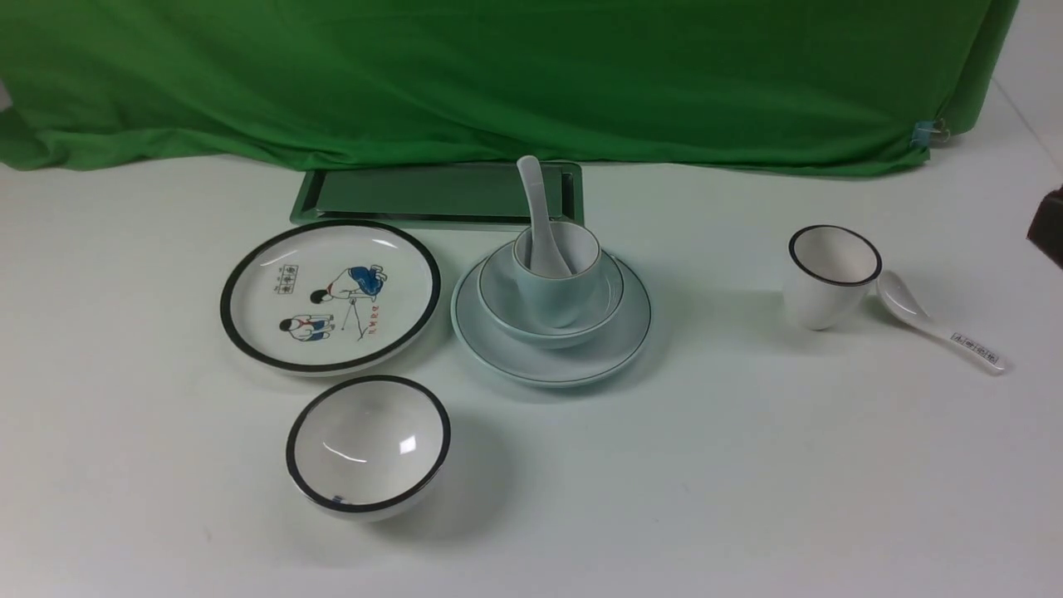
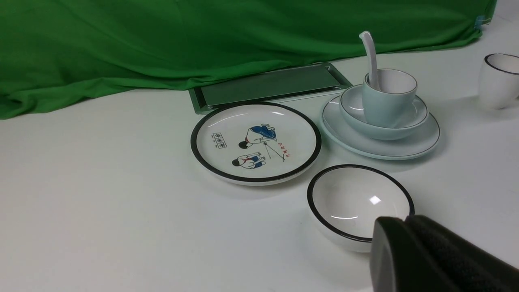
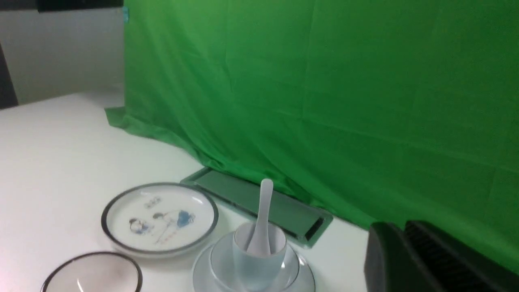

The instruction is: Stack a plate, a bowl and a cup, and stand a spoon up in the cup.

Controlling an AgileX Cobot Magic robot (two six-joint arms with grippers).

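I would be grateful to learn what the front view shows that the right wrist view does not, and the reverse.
Only the front view shows the black-rimmed conical cup and the spoon with printed marks beside it.

Only the right wrist view shows the grey wall beyond the table.

Both show the plain plate, bowl and small cup stacked, the plain spoon standing in that cup, the cartoon plate, the black-rimmed bowl and the green tray.

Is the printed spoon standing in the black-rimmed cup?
No, the printed spoon lies on the table beside the black-rimmed cup.
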